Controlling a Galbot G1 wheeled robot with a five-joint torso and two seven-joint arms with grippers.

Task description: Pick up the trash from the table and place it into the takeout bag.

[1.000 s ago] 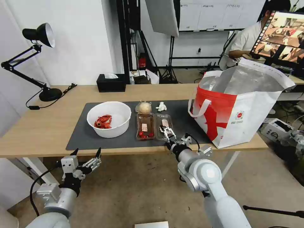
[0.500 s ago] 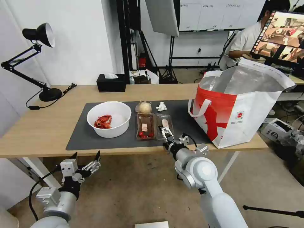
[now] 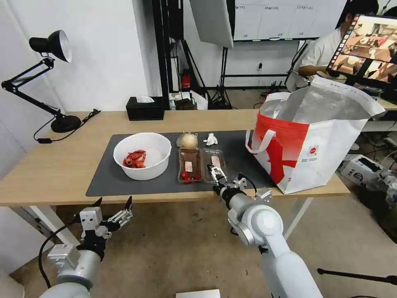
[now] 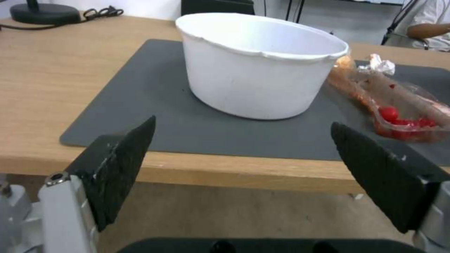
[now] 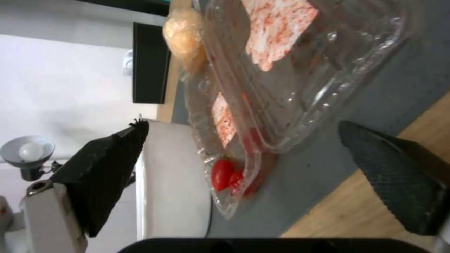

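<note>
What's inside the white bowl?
The white bowl holds a clump of red scraps on its left side; the rest of the floor looks bare white. The near wall hides the floor just behind the front rim, so anything there can't be seen.

The right gripper (image 3: 216,174) covers the near end of the right tray (image 3: 215,159). The bag's (image 3: 331,140) inside is hidden behind its wall.

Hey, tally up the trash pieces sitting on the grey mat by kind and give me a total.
White bowl: 1
Clear plastic trays: 2
Wrapped beige ball: 1
White tissue lump: 1
Total: 5
</note>
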